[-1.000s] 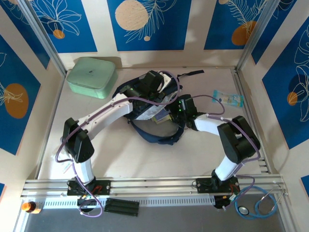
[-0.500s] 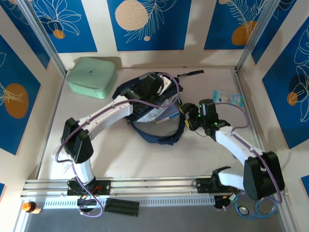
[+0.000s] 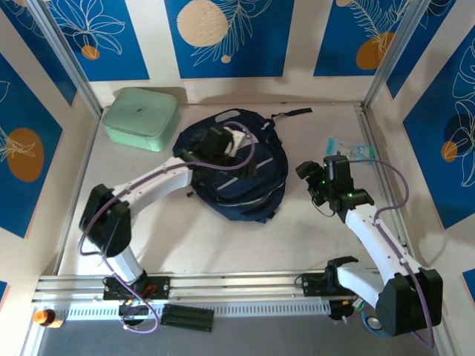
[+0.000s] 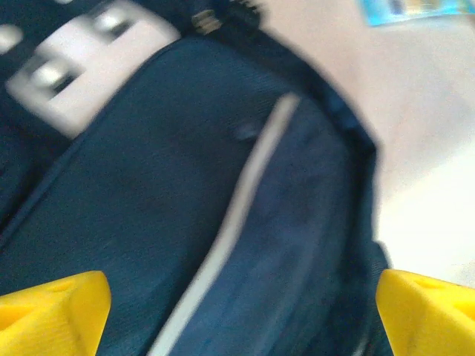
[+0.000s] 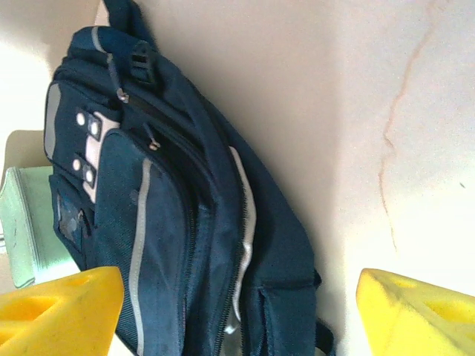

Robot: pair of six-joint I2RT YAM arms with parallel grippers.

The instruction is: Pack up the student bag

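Observation:
The student bag [image 3: 241, 174] is a navy-blue backpack with a grey stripe, lying flat in the middle of the table. My left gripper [image 3: 236, 148] hovers over its upper part. In the blurred left wrist view its yellow fingertips [image 4: 52, 315] stand wide apart over the bag's fabric [image 4: 185, 193], holding nothing. My right gripper [image 3: 312, 185] is to the right of the bag, apart from it and open. From the right wrist, the bag [image 5: 171, 222] lies flat with a zipper gaping slightly, and the yellow fingertips [image 5: 419, 311] are spread with nothing between them.
A mint-green case [image 3: 141, 117] sits at the back left, close to the bag; its edge [image 5: 26, 230] shows behind the bag. A small blue-and-white packet [image 3: 349, 150] lies at the back right by the wall rail. Bare tabletop [image 3: 223, 237] lies in front of the bag.
My left gripper has opened and let go of the bag's flap, and the bag has dropped flat and closed up. My right arm has pulled back rightward, away from the bag.

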